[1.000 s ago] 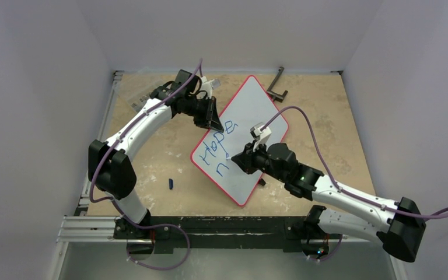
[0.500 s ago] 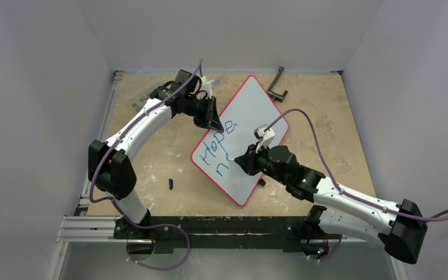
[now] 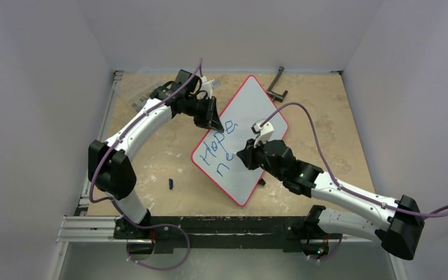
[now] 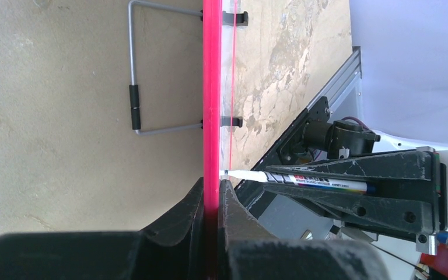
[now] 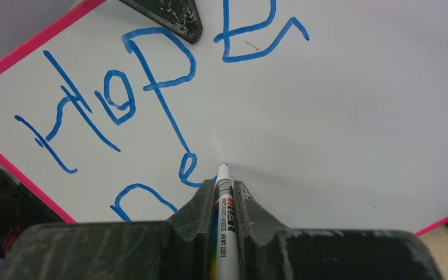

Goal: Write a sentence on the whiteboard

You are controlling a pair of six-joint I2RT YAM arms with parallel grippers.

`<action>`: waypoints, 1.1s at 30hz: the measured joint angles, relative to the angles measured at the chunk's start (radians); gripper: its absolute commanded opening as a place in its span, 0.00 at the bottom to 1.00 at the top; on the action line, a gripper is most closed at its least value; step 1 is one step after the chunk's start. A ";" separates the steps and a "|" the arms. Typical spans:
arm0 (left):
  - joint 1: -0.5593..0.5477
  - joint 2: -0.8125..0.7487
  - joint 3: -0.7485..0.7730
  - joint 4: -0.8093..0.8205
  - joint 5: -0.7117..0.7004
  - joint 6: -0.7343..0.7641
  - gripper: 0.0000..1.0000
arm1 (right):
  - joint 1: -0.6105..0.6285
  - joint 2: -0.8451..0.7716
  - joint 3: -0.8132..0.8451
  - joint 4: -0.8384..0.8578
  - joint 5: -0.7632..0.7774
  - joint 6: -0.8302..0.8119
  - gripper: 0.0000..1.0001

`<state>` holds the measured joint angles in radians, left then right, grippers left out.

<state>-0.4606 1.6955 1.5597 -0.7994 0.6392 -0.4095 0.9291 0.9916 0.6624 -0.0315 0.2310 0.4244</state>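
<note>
Dark-blue piece (image 3: 171, 184): lies on the table (image 3: 326, 116) left of the whiteboard (image 3: 256, 108), well apart from its near-left edge, with open tabletop around it.
Left gripper (image 3: 214, 121): clamped shut on the whiteboard's red rim (image 4: 212, 87) at the far-left edge.
Wire loop (image 4: 133, 105): grey, meets the rim at two points on the whiteboard's back side.
Sentence (image 5: 122, 99): blue "Hope", with "ne" under it, close along the whiteboard's left edge.
Right gripper (image 5: 224, 186): closed on a white marker (image 5: 221, 195), tip touching the whiteboard just right of the "e".
Open room: bare white surface from the tip to the whiteboard's right and far edges.
Black bracket (image 3: 277, 84): just off the whiteboard's far-right edge.
</note>
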 measured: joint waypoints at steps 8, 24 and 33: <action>-0.003 -0.003 0.000 0.000 -0.002 -0.003 0.00 | 0.000 -0.028 0.073 -0.058 0.016 -0.059 0.00; -0.005 -0.004 0.000 0.000 -0.004 -0.003 0.00 | 0.000 0.043 0.093 -0.039 0.012 -0.090 0.00; -0.004 -0.004 0.000 -0.001 -0.005 -0.003 0.00 | 0.000 0.075 0.102 -0.015 0.010 -0.098 0.00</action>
<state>-0.4648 1.6917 1.5597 -0.8001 0.6342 -0.4122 0.9291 1.0668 0.7647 -0.0467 0.2413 0.3260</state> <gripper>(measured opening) 0.049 0.093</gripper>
